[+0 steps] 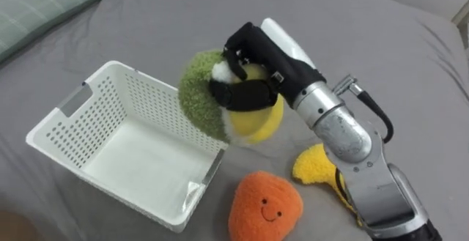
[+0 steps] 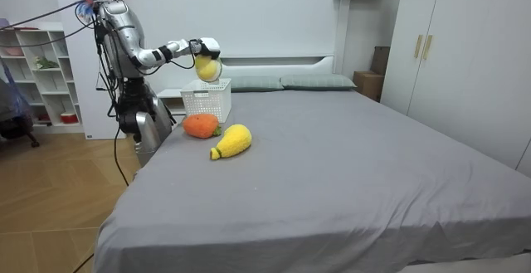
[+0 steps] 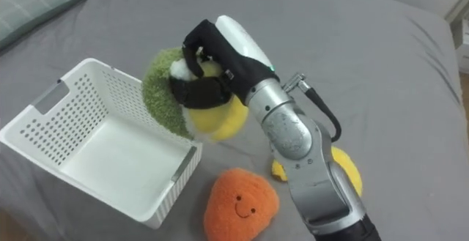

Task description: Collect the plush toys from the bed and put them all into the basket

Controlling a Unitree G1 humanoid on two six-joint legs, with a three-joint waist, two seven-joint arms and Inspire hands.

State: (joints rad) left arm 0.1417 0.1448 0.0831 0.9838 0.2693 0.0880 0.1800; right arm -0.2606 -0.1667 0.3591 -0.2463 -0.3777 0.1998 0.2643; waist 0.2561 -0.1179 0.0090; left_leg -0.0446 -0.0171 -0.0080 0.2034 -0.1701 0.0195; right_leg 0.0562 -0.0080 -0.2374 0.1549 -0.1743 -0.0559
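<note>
Three plush toys to account for, none in the basket yet. Nearest the robot, an orange plush toy (image 1: 265, 206) with a stitched smile lies on the grey bed (image 1: 381, 58), just beside the near right corner of the basket. Close behind it, partly hidden by the forearm, lies a yellow plush toy (image 1: 315, 166). Both are loose on the sheet and within easy reach, so probably next in line.

The white perforated basket (image 1: 146, 98) sits flat on the bed, open side up, with a bare floor. It stands close to the toys, likely to keep each carry short.

The right hand (image 1: 253, 65) holds a green-and-yellow plush toy (image 1: 201, 98) in the air. Its dark fingers are curled over the top and the thumb wraps across the front, squeezing the soft body. The toy hangs at the basket's right rim, its green side leaning over the opening. Judged from the room view, it is just above the basket, which suits a drop from above. Risk: released this near the rim, it could tip outward.

Farthest off, a striped pillow (image 1: 37, 6).
</note>
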